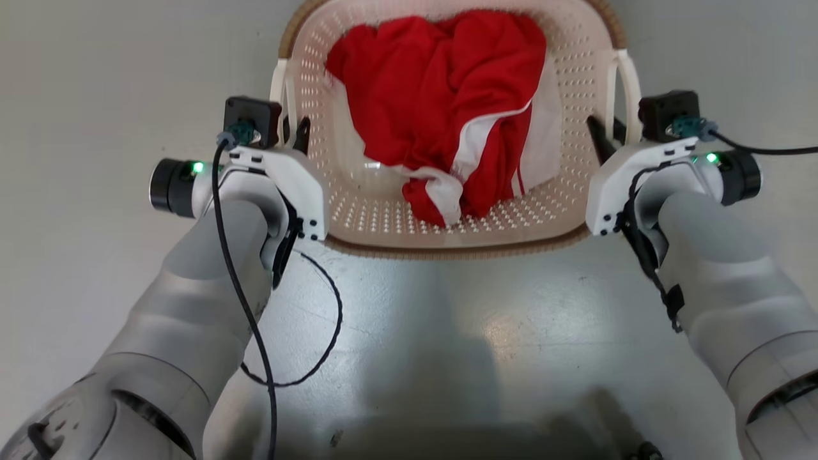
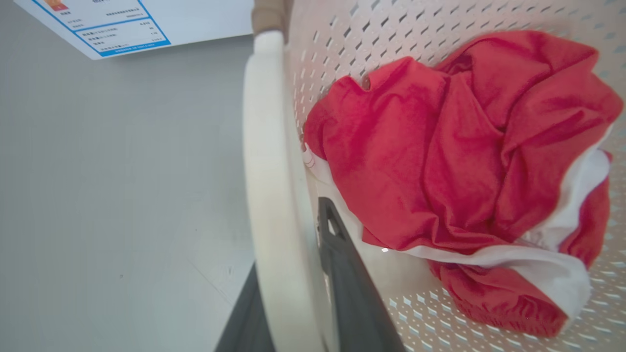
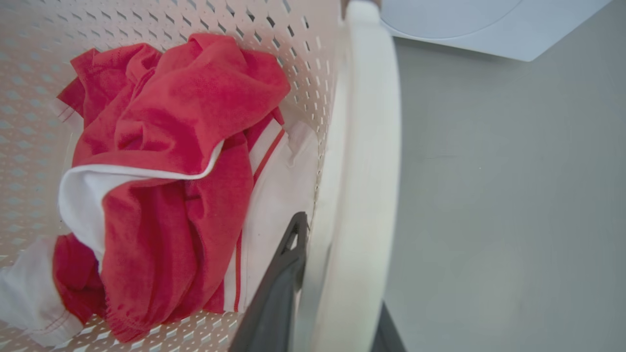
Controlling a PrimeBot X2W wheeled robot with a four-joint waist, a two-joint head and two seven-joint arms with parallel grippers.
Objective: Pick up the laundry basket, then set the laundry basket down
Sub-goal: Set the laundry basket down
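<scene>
Forearms (image 1: 211,268) stretched forward, left gripper (image 1: 293,134) and right gripper (image 1: 607,134) pinching smooth white handles (image 1: 279,83) of perforated cream basket (image 1: 447,246), brown woven-look rim, crumpled red-white cloth (image 1: 441,96) inside.

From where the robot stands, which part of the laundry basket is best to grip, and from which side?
Grip the laundry basket by its white side handles, left handle and right handle, one gripper each, from the near side. Each is a thin band standing off the wall, so one finger fits inside, one outside, as the left gripper and right gripper hold now.
</scene>
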